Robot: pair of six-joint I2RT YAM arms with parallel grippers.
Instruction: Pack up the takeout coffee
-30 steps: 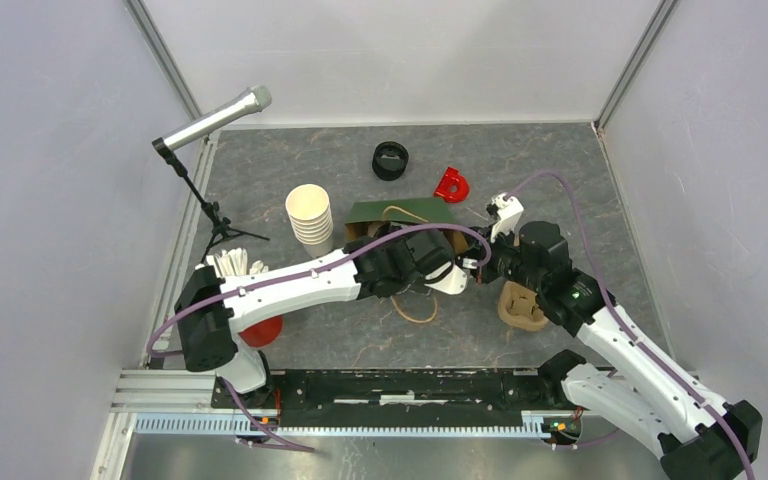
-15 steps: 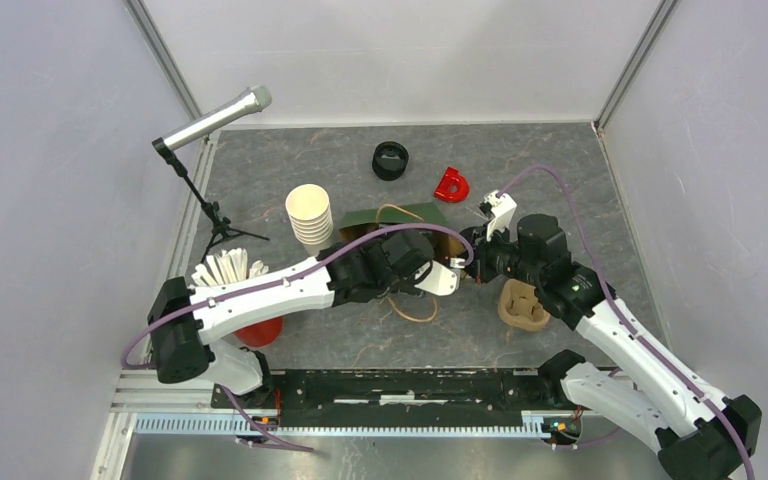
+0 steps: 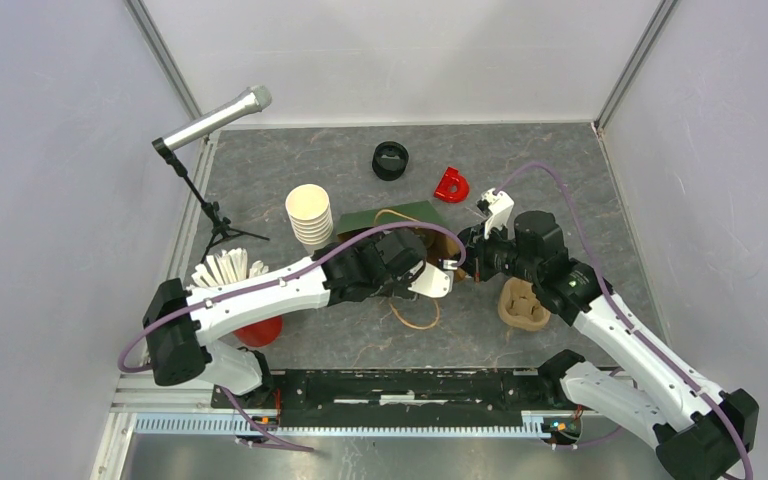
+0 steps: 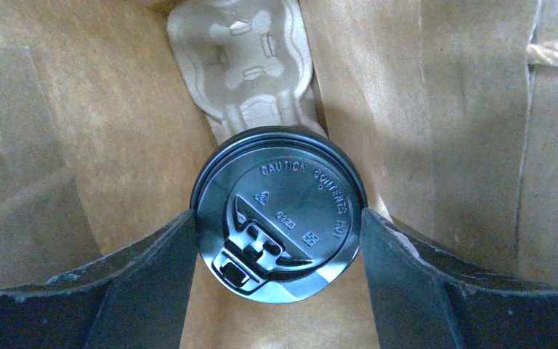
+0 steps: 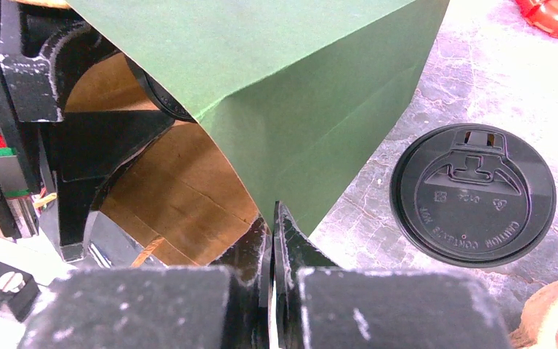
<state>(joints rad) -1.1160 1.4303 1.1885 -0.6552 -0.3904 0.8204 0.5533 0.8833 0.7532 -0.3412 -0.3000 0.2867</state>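
A takeout coffee cup shows its round black lid (image 4: 279, 218) inside the brown-lined green paper bag (image 3: 400, 213). My left gripper (image 4: 277, 222) reaches into the bag's mouth (image 3: 436, 274), and its jaws press on the lid's two sides. A pale pulp carrier (image 4: 240, 62) lies deeper in the bag, just beyond the cup. My right gripper (image 5: 272, 218) is shut on the bag's green rim (image 5: 298, 109) and holds the mouth up (image 3: 463, 262). A second black lid (image 5: 474, 193) sits on the table beside the bag; no cup shows under it.
A brown pulp carrier (image 3: 522, 305) lies under the right arm. A stack of lidless cream cups (image 3: 308, 215), a red cup (image 3: 260, 330) of white sticks, a microphone stand (image 3: 210, 120), a black ring (image 3: 390, 160) and a red piece (image 3: 451, 185) surround the bag.
My left arm has drawn a little to the left at the bag's mouth. The right gripper followed slightly left with the rim still pinched.
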